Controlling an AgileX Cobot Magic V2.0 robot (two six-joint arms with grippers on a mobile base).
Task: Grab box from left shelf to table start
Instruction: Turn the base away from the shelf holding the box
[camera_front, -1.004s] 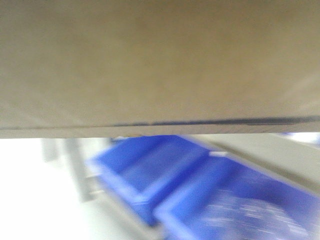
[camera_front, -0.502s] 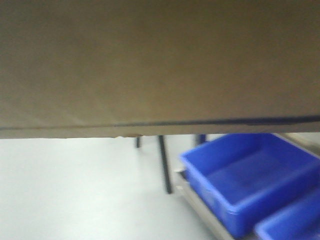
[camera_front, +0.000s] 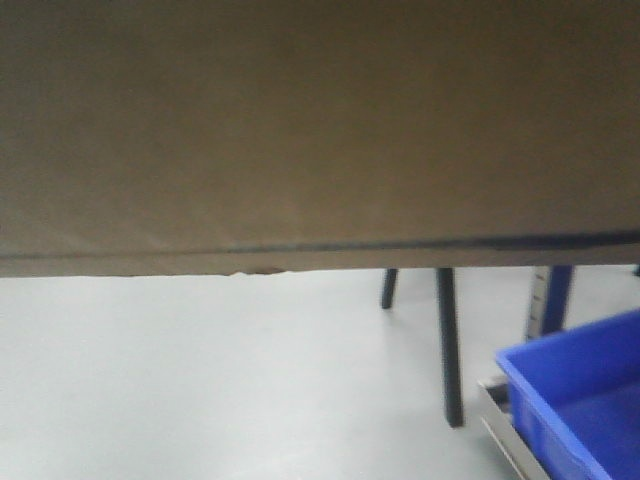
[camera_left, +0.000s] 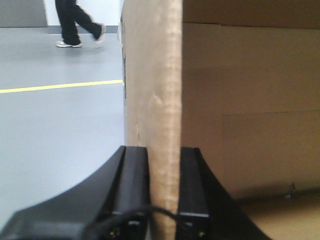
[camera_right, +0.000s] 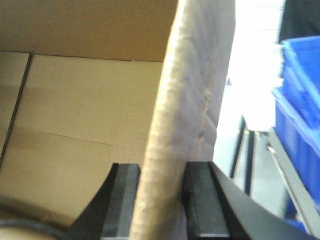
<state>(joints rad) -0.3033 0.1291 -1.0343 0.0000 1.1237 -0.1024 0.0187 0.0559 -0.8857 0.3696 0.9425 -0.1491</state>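
**Q:** What is the grip state?

**A:** Left gripper (camera_left: 161, 167): jaws pinch the left wall of the box (camera_front: 320, 130). Right gripper (camera_right: 161, 182): jaws pinch the right wall. The box hangs above the floor (camera_front: 200, 380) and fills the upper part of the front view.

**Q:** What are the failure modes?

**A:** Each hold bears on one thin corrugated wall, which can buckle or slide out under load. The box also masks the path ahead, so its edge can strike the blue bin (camera_front: 575, 400) at right.
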